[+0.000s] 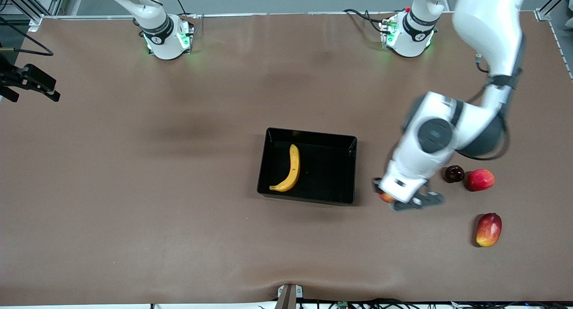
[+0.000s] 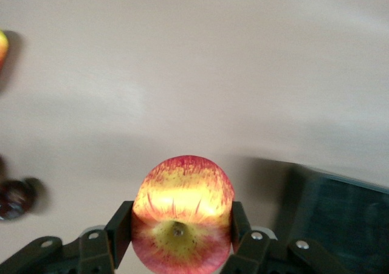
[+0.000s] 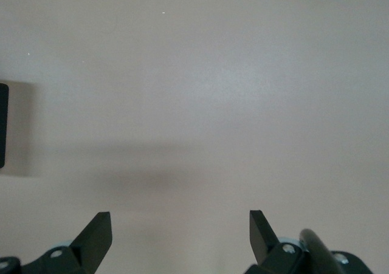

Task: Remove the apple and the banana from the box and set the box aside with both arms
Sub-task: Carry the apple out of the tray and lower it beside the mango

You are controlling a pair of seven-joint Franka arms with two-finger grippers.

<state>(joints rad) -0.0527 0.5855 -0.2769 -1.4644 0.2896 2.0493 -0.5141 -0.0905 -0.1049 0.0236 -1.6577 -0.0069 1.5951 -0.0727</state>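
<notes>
A small apple (image 2: 182,216), red streaked with yellow, sits between the black fingers (image 2: 120,228) of my left gripper (image 2: 182,225), which is shut on it. In the front view the left gripper (image 1: 396,200) hangs over the table just off the box's short side toward the left arm's end, with the apple (image 1: 386,197) peeking out under the hand. The box (image 1: 309,134) is a glossy black tray at mid-table, and the yellow banana (image 1: 290,169) lies inside it. My right gripper (image 3: 180,225) is open over bare table with nothing between its fingers.
A dark purple round fruit (image 1: 454,173) and a red round fruit (image 1: 481,179) lie side by side toward the left arm's end. A red-and-yellow mango (image 1: 489,229) lies nearer the front camera than they do. A corner of the box (image 2: 340,219) shows in the left wrist view.
</notes>
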